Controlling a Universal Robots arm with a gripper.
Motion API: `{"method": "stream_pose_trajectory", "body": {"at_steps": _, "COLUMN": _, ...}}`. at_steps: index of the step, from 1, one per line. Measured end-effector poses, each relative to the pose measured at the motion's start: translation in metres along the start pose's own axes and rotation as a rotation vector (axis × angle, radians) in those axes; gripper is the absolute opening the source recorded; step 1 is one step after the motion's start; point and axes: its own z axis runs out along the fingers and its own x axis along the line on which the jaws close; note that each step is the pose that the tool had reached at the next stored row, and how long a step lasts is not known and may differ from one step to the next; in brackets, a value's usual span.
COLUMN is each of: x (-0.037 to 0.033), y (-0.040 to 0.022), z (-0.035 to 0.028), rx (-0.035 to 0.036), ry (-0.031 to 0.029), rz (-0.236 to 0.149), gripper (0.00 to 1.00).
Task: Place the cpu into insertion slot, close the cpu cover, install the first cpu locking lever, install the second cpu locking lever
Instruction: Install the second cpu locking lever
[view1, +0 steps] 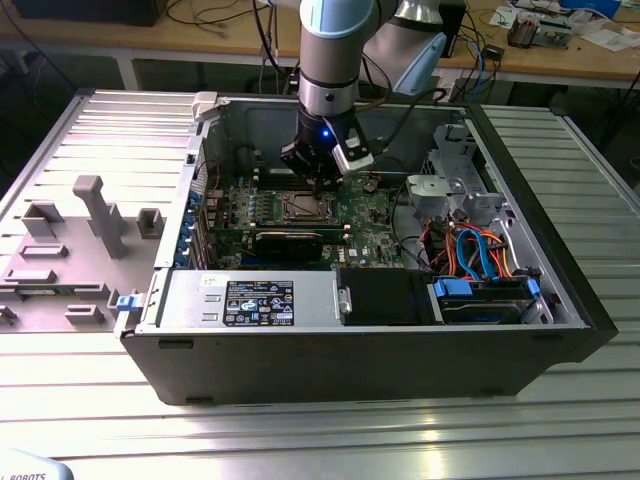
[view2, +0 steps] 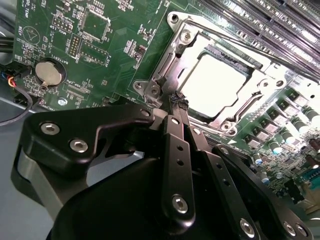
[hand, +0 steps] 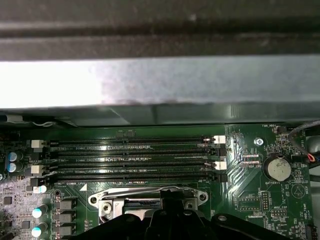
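Note:
The cpu (view2: 220, 82) lies flat in the insertion slot (view1: 305, 207), its silvery top shining. The cpu cover (view2: 186, 52) is folded down around it as a metal frame. My gripper (view2: 177, 101) is shut, and its black fingertips rest at one corner of the socket frame, by a screw and a hook. In the exterior view the gripper (view1: 320, 185) hangs straight down over the socket inside the open computer case. A thin wire lever (hand: 145, 190) runs along the socket edge beside the memory slots (hand: 135, 160).
The green motherboard (view2: 115, 55) carries a coin battery (view2: 48, 74) and rows of capacitors (view2: 295, 122). A long black graphics card (view1: 290, 240) lies in front of the socket. Case walls (view1: 330, 350), a drive cage (view1: 455, 185) and cables (view1: 470, 255) surround the board.

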Motion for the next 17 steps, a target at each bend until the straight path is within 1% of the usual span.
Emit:
{"method": "stream_pose_trajectory", "body": {"at_steps": 3, "x": 0.0, "y": -0.0011, "z": -0.0001, "rx": 0.0, "ry": 0.0, "rz": 0.0, "gripper": 0.11}}
{"method": "stream_pose_trajectory", "body": {"at_steps": 4, "x": 0.0, "y": -0.0011, "z": -0.0008, "rx": 0.0013, "ry": 0.0001, "rz": 0.0, "gripper": 0.11}}
{"method": "stream_pose_trajectory", "body": {"at_steps": 6, "x": -0.0001, "y": -0.0007, "z": -0.0057, "rx": 0.0057, "ry": -0.0001, "rz": 0.0, "gripper": 0.11}}
{"method": "stream_pose_trajectory", "body": {"at_steps": 7, "x": -0.0001, "y": -0.0004, "z": -0.0086, "rx": 0.0066, "ry": -0.0001, "rz": 0.0, "gripper": 0.11}}
{"method": "stream_pose_trajectory", "body": {"at_steps": 8, "x": -0.0001, "y": 0.0, "z": -0.0128, "rx": 0.0069, "ry": -0.0002, "rz": 0.0, "gripper": 0.11}}
{"method": "stream_pose_trajectory", "body": {"at_steps": 9, "x": -0.0001, "y": 0.0001, "z": -0.0137, "rx": 0.0081, "ry": -0.0003, "rz": 0.0, "gripper": 0.11}}
{"method": "stream_pose_trajectory", "body": {"at_steps": 10, "x": -0.0001, "y": 0.0002, "z": -0.0137, "rx": 0.0107, "ry": -0.0005, "rz": 0.0, "gripper": 0.11}}
{"method": "stream_pose_trajectory", "body": {"at_steps": 11, "x": -0.0001, "y": 0.0001, "z": -0.0138, "rx": 0.0114, "ry": -0.0005, "rz": 0.0, "gripper": 0.11}}
{"method": "stream_pose_trajectory", "body": {"at_steps": 17, "x": -0.0001, "y": -0.0002, "z": -0.0139, "rx": 0.0118, "ry": -0.0004, "rz": 0.0, "gripper": 0.11}}
